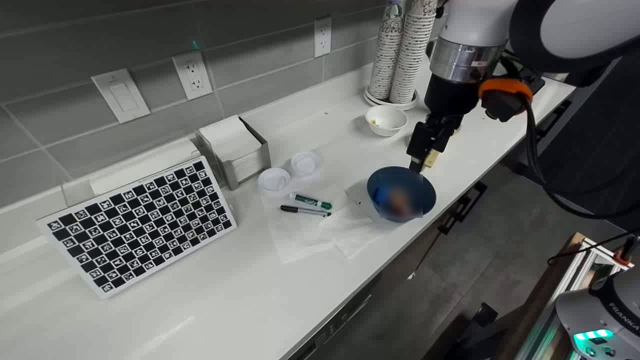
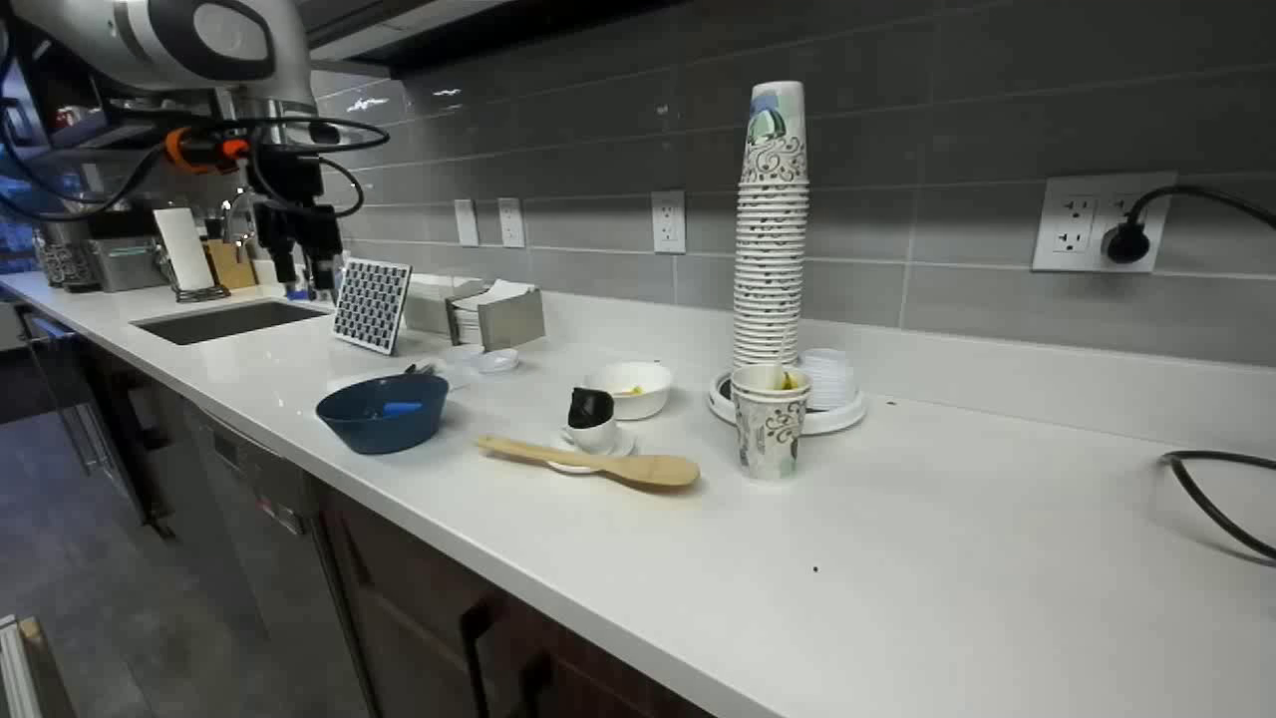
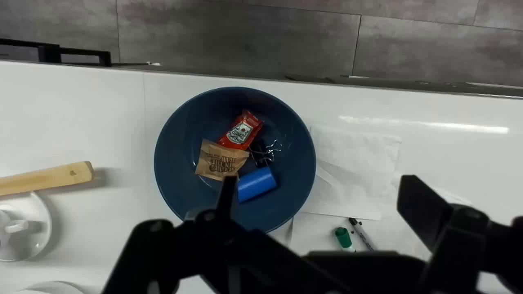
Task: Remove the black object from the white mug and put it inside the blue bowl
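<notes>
A crumpled-looking black object (image 2: 590, 407) sticks up out of the small white mug (image 2: 595, 437), which stands on a saucer in an exterior view. The mug (image 3: 9, 226) is cut off at the left edge of the wrist view; the black object does not show there. The glossy dark-blue bowl (image 1: 427, 192) shows in both exterior views (image 2: 374, 435) and in the wrist view (image 3: 179, 139). It holds a red ketchup packet, a brown packet, a black binder clip and a blue cylinder. My gripper (image 3: 318, 179) is open and empty, above the counter near the bowl (image 2: 304, 274).
A wooden spatula (image 2: 588, 461) lies in front of the mug. A white bowl (image 2: 638, 391), paper cups (image 2: 771, 429) and tall cup stacks (image 1: 400, 60) stand nearby. Markers (image 1: 310, 201) and napkins lie beside the blue bowl. A checkered board (image 1: 145, 225) leans near the wall.
</notes>
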